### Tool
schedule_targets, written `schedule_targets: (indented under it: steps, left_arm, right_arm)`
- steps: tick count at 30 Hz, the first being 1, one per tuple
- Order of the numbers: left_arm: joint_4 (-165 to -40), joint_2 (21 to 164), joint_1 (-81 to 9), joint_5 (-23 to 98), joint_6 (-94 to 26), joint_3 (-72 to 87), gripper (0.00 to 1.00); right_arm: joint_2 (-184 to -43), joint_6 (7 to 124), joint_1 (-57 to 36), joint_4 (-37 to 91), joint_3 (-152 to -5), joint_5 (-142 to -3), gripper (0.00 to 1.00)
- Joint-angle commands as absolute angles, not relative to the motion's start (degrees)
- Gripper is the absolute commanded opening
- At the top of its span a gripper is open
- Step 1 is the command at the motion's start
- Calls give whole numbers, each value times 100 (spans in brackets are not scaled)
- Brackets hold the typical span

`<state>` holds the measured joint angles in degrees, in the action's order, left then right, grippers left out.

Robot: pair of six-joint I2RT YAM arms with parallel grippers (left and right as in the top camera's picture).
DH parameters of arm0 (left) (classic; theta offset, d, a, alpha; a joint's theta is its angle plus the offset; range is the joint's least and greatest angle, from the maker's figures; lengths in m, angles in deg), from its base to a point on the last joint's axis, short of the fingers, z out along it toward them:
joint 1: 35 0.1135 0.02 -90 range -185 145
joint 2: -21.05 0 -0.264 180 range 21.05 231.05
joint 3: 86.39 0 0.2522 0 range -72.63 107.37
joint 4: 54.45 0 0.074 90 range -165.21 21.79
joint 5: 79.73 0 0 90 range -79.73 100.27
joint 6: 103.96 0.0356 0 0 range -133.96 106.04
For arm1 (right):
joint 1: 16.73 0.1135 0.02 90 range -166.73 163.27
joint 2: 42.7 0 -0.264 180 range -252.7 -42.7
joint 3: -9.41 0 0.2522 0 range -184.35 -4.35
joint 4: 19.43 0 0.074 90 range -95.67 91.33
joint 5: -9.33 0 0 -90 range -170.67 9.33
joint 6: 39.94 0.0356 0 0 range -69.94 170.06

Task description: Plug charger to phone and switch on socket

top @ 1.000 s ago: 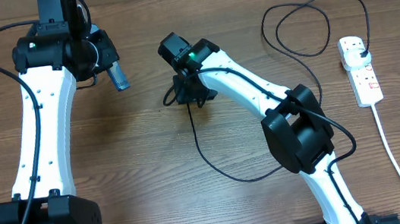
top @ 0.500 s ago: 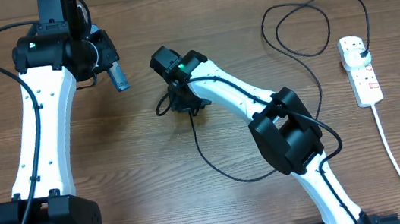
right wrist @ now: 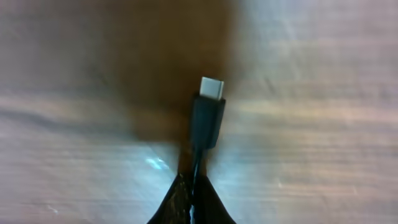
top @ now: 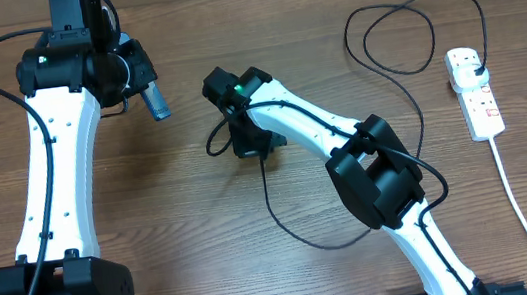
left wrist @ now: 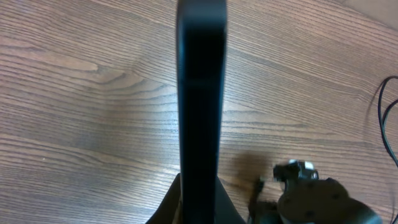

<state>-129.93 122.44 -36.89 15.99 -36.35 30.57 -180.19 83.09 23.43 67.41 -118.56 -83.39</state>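
Right gripper [right wrist: 193, 191] is clamped on the charger [right wrist: 207, 118] just behind its connector, whose bare metal tip points away from the fingers over the wooden table [top: 204, 235]. From overhead, this gripper sits far to the left of the socket [top: 476, 93]. The thin black cable runs from it in a wide loop back toward the socket, curls once to the socket's left, and ends in the white plug [top: 476, 68] seated at the socket's far end. Farther still from the socket, the left gripper [top: 137, 79] is closed on the phone [left wrist: 201, 93], seen edge-on as a dark thin side. Whether the socket's red-marked switches are on cannot be told. Its thick white cord [top: 524, 216] trails toward the table's near edge.
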Motion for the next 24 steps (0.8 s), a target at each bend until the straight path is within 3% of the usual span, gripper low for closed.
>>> schedule_targets:
  steps: [1, 5, 13, 18, 20, 24]
  left_arm:
    - [-12951, 12231, -3726, 1581, -3731, 3092, 4]
    - [-12949, 12231, -3726, 1581, -3731, 3092, 4]
    - [-12942, 12231, -3726, 1579, -3729, 3092, 4]
    - [-12892, 12231, -3726, 1581, -3731, 3092, 4]
    - [-12896, 12231, -3726, 1581, -3731, 3092, 4]
    - [-12896, 12231, -3726, 1581, -3731, 3092, 4]
  right_arm:
    - [-18104, 8331, 2371, 7274, -11907, -8200, 4]
    - [-18104, 8331, 2371, 8000, -11904, -8186, 4]
    - [-18104, 8285, 2380, 8297, -11904, -8206, 4]
    - [-18104, 8261, 2349, 8421, -11907, -8213, 59]
    - [-18104, 8263, 2341, 8419, -11918, -8213, 67]
    - [-18095, 8257, 2299, 8369, -11961, -8211, 67]
